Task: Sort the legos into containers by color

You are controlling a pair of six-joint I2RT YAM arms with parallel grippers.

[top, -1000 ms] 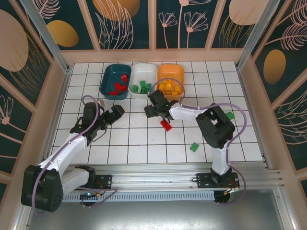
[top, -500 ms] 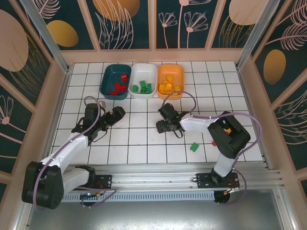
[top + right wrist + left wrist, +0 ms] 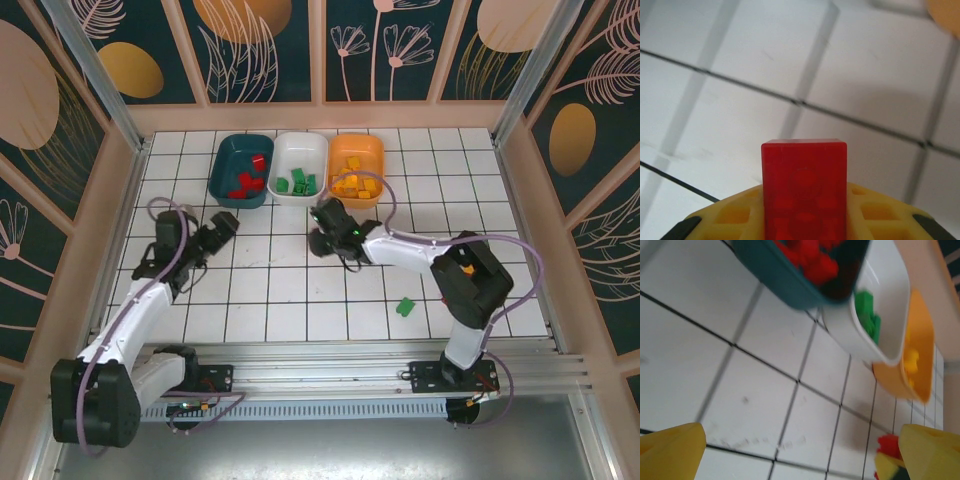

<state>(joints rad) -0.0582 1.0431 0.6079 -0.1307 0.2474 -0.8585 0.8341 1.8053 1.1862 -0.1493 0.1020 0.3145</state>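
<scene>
Where the task stands: we judge the sorting nearly done, with a few pieces that we can see left to place.
Teal tub (image 3: 230, 155): left end of the row along the far edge of the tabletop (image 3: 260, 300); it holds red bricks (image 3: 245, 183) and no other colour.
White tub (image 3: 300, 150): middle of the row; it holds green bricks (image 3: 298, 182) alone.
Orange tub (image 3: 357, 150): right end of the row; it holds yellow-orange bricks (image 3: 355, 183) alone.
Red brick (image 3: 804, 187): off the tabletop, pinched upright between yellow pads.
Right tool (image 3: 318, 240): closed on the red brick, over the middle of the tabletop, just on the near side of the white tub.
Green brick (image 3: 405, 307): loose on the tabletop toward its near edge, right of centre, well apart from the white tub.
Left tool (image 3: 222, 228): spread wide and holding nothing, over the left half of the tabletop, near the teal tub.
Left to do: we reckon the red brick goes to the teal tub, then the green brick to the white tub, then the rest by colour.
Hidden: the right arm (image 3: 460, 275) covers part of the tabletop; we cannot tell how many pieces lie beneath.
</scene>
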